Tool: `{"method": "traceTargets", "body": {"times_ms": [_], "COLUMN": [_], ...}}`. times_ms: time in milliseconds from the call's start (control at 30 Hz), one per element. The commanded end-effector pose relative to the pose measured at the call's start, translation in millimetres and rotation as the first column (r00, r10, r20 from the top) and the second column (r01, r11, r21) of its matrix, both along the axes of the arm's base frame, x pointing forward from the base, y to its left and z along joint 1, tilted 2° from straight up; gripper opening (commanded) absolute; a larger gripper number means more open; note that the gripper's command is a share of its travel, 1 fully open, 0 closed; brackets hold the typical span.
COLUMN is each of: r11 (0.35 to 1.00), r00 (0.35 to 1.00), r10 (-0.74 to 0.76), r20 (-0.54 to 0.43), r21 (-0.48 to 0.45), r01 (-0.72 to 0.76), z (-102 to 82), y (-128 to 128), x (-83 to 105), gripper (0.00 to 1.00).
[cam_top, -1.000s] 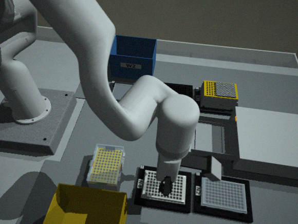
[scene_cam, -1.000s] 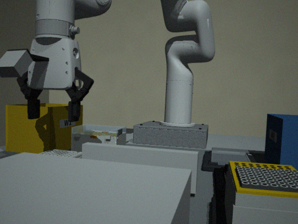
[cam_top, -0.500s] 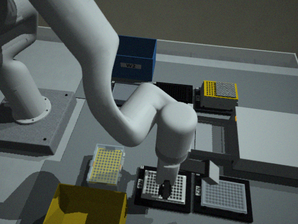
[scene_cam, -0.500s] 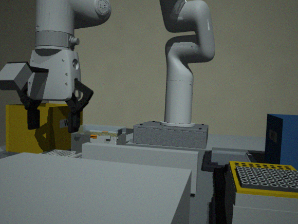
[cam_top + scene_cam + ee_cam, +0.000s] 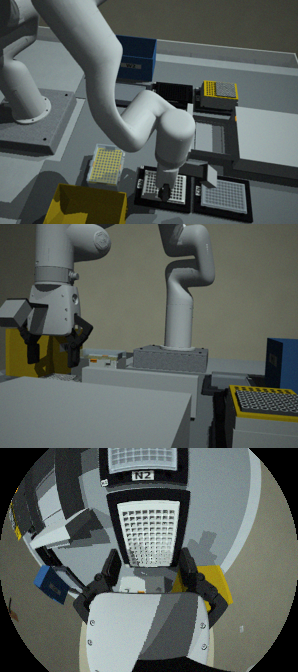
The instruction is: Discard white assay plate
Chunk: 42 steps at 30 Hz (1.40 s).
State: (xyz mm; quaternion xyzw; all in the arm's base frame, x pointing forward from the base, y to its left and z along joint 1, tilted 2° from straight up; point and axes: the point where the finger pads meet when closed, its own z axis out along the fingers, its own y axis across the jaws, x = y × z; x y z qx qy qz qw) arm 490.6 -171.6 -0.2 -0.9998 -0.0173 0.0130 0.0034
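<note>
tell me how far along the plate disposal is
Early stage. Done: the open gripper hangs directly over the white plate in its nest. In hand: nothing yet; the fingers straddle the plate's width without touching it. Left: close on the plate, lift it, carry it to the yellow bin and release.

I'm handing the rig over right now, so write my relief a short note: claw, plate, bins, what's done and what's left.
Claw: open, holding nothing, poised above the white plate.
White plate: not yet gripped, lying in its black nest beside the other nested plate.
Yellow bin W1: upright on the bench, holds no plate. Blue bin W2 stands at the back.
Done: approach only.
Left: lower, grip the plate, lift it, carry it over W1, release.
</note>
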Motion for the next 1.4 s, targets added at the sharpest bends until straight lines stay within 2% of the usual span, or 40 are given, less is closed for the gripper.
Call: {"method": "traceTargets", "body": {"times_ms": [0, 200, 600, 1367], "r11": [1.0, 1.0, 1.0, 1.0], "r00": [1.0, 1.0, 1.0, 1.0], "r10": [0.0, 0.0, 0.0, 0.0], "r20": [0.003, 0.003, 0.003, 0.003], "r21": [-0.001, -0.001, -0.001, -0.001], "r01": [0.0, 0.0, 0.0, 0.0], "z": [-4.4, -13.5, -13.5, -27.5], "y": [0, 0, 0, 0], "x": [1.1, 0.9, 0.9, 0.5], "gripper": [1.0, 1.0, 1.0, 1.0]}}
